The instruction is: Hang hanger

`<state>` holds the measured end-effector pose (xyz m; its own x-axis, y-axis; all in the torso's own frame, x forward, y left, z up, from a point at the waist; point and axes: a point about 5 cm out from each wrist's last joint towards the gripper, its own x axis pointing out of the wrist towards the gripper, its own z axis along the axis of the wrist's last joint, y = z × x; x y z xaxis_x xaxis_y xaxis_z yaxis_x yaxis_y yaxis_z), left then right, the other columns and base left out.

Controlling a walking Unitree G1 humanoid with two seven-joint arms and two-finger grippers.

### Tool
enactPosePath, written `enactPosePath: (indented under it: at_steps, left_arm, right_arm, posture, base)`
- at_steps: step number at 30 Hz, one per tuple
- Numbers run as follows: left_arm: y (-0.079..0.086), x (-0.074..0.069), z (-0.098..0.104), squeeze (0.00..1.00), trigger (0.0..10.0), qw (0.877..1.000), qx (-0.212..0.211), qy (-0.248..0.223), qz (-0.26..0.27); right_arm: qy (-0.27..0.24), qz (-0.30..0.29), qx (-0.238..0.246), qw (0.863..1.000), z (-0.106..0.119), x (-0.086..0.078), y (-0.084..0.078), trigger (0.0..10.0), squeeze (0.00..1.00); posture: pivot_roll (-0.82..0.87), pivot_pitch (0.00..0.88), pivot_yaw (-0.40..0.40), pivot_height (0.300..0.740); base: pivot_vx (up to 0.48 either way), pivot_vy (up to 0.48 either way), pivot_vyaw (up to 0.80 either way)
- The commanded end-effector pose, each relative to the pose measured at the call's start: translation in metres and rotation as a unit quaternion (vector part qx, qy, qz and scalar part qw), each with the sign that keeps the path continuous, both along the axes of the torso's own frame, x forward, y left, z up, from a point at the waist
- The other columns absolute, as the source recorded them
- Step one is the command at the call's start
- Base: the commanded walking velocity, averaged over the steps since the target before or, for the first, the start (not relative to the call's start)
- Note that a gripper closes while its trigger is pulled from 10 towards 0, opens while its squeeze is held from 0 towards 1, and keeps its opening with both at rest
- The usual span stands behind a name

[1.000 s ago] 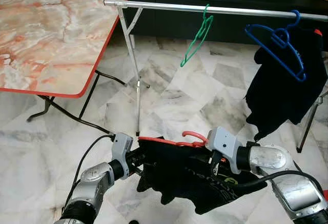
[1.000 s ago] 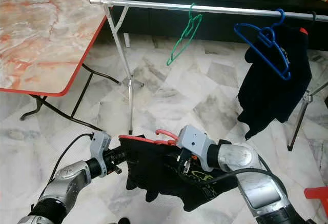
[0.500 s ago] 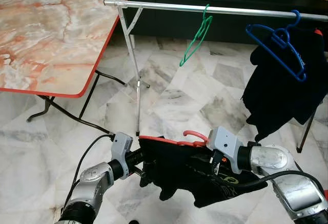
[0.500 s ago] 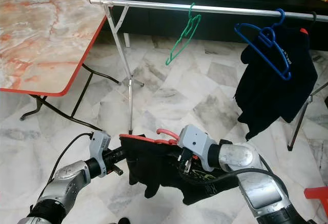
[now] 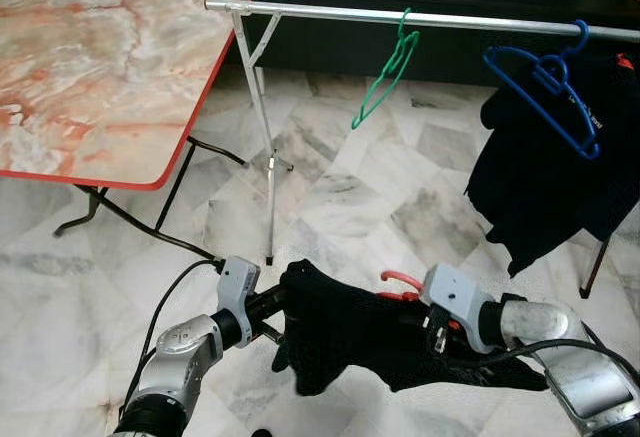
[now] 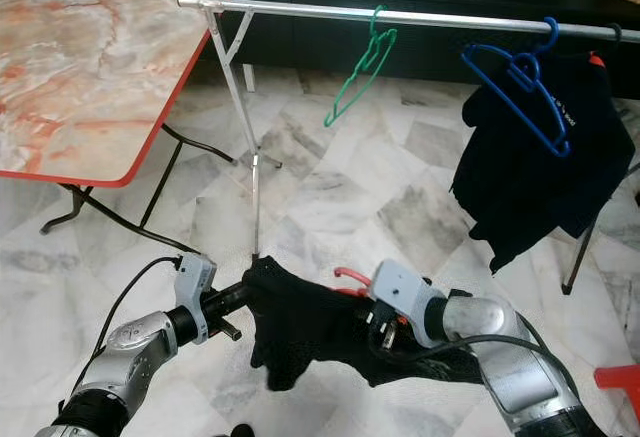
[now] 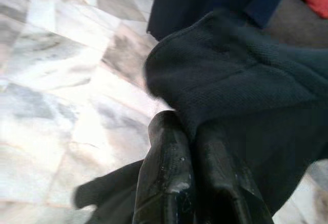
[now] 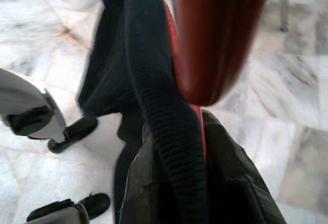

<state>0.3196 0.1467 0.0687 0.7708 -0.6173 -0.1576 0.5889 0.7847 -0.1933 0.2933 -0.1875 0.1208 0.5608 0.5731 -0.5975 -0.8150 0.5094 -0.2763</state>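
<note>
A black garment (image 5: 350,327) is draped over a red hanger, whose hook (image 5: 400,279) sticks out beside my right gripper (image 5: 440,335). Low in front of me, my left gripper (image 5: 278,309) is shut on the garment's left edge. In the left wrist view its fingers (image 7: 164,183) pinch the dark cloth (image 7: 241,80). My right gripper is shut on the red hanger (image 8: 220,34) where the collar (image 8: 154,111) wraps it. The silver clothes rail (image 5: 330,14) runs across the top, well above and beyond both grippers.
A green hanger (image 5: 385,77) and a blue hanger (image 5: 545,77) hang on the rail, with another black garment (image 5: 560,167) at its right end. A marble-patterned folding table (image 5: 100,67) with a red rim stands to the left. The rail's leg (image 5: 262,127) stands on the marble floor.
The black garment now covers the hanger's red left bar, which showed before. My right gripper has shifted slightly right and down. The garment on the rail has swung a little.
</note>
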Motion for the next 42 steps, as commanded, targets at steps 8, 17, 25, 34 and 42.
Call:
enactPosePath:
  at_steps: [8,17,25,34,42]
  left_arm:
    - [0.03,-0.001,-0.026,0.0,0.0,0.984,0.109,0.092,0.107]
    - [-0.008,-0.026,-0.033,0.0,0.0,0.984,0.11,0.082,-0.113]
    - [-0.002,-0.026,-0.02,1.0,10.0,0.973,0.146,0.05,-0.172]
    - [0.009,-0.016,0.012,1.0,10.0,0.971,0.16,-0.01,-0.178]
    - [-0.007,-0.015,0.037,1.0,10.0,0.958,0.155,-0.058,-0.235]
  right_arm:
    - [-0.062,-0.208,0.091,0.972,0.011,0.021,-0.032,10.0,0.0]
    - [-0.055,-0.208,0.17,0.962,0.022,0.028,-0.023,10.0,0.0]
    - [-0.022,-0.134,0.111,0.985,0.001,0.025,-0.006,10.0,0.0]
    - [-0.01,-0.047,0.086,0.995,-0.006,0.023,0.007,10.0,0.0]
    - [0.065,0.077,0.038,0.994,-0.03,0.008,0.015,10.0,0.0]
  posture:
    - [-0.03,0.25,-0.021,0.74]
    - [-0.03,0.251,-0.022,0.74]
    - [-0.02,0.247,-0.024,0.74]
    - [-0.02,0.244,-0.027,0.74]
    - [-0.01,0.234,-0.029,0.74]
  base:
    - [0.0,0.0,0.0]
    - [0.0,0.0,0.0]
    - [0.0,0.0,0.0]
    - [0.0,0.0,0.0]
    - [0.0,0.0,0.0]
